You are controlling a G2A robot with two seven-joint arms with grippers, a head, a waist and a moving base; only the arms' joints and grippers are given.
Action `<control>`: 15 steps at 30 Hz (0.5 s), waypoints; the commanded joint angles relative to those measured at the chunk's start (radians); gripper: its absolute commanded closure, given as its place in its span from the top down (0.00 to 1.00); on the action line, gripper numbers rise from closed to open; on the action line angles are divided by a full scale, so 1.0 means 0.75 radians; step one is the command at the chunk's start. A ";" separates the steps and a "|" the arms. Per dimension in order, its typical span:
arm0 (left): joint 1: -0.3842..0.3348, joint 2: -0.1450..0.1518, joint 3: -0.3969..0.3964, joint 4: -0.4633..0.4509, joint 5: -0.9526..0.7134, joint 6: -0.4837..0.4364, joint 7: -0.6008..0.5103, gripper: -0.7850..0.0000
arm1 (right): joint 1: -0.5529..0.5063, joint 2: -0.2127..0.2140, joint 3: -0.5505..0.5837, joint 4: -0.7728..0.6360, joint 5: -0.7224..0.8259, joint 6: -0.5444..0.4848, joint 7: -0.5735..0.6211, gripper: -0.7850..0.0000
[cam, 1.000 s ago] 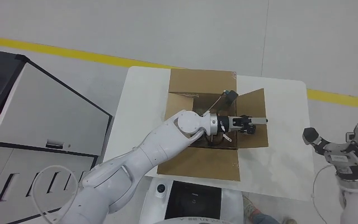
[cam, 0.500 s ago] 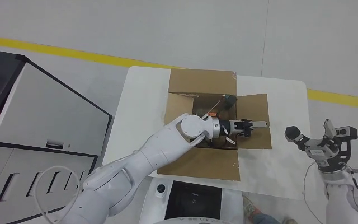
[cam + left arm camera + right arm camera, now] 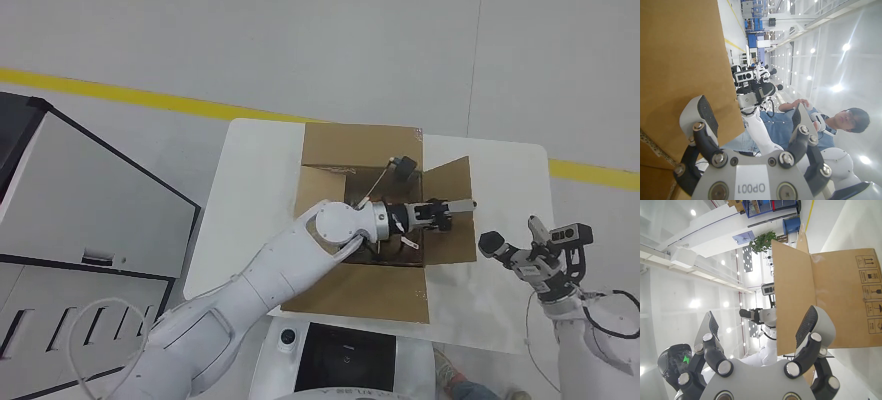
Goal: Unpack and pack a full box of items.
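The right hand [image 3: 510,241] stood at the lower right of the top view, over the counter [image 3: 255,170] and apart from the box [image 3: 350,292]. Its fingers were spread and held nothing.

The left hand [image 3: 452,213] lay at mid-frame, over the right edge of the box opening. It was likewise spread wide and empty. In the left wrist view one finger [image 3: 704,113] sat against or just beside the raised side flap [image 3: 452,245]; contact could not be confirmed.

The box sat open at the centre of the counter with its flaps folded out. Its interior was dark and the contents could not be made out.

Assessment: the step appeared to be gaining entry for unpacking.

- The left hand should remain spread, clear the flap edge, and then descend straight into the opening rather than at a slant.
- The right hand was well placed to steady the side flap from outside.
- Snagging the flap was the main risk.
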 commanded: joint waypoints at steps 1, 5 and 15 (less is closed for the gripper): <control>0.024 0.021 -0.047 -0.040 0.027 0.015 -0.030 1.00 | 0.002 0.001 0.003 0.007 0.009 -0.001 0.000 1.00; 0.064 0.047 -0.102 -0.078 0.038 0.041 -0.098 1.00 | -0.009 0.003 0.027 -0.050 0.102 0.029 0.029 1.00; 0.019 -0.008 0.004 0.056 -0.024 0.040 -0.125 1.00 | -0.077 -0.003 0.011 -0.210 0.168 0.033 0.001 1.00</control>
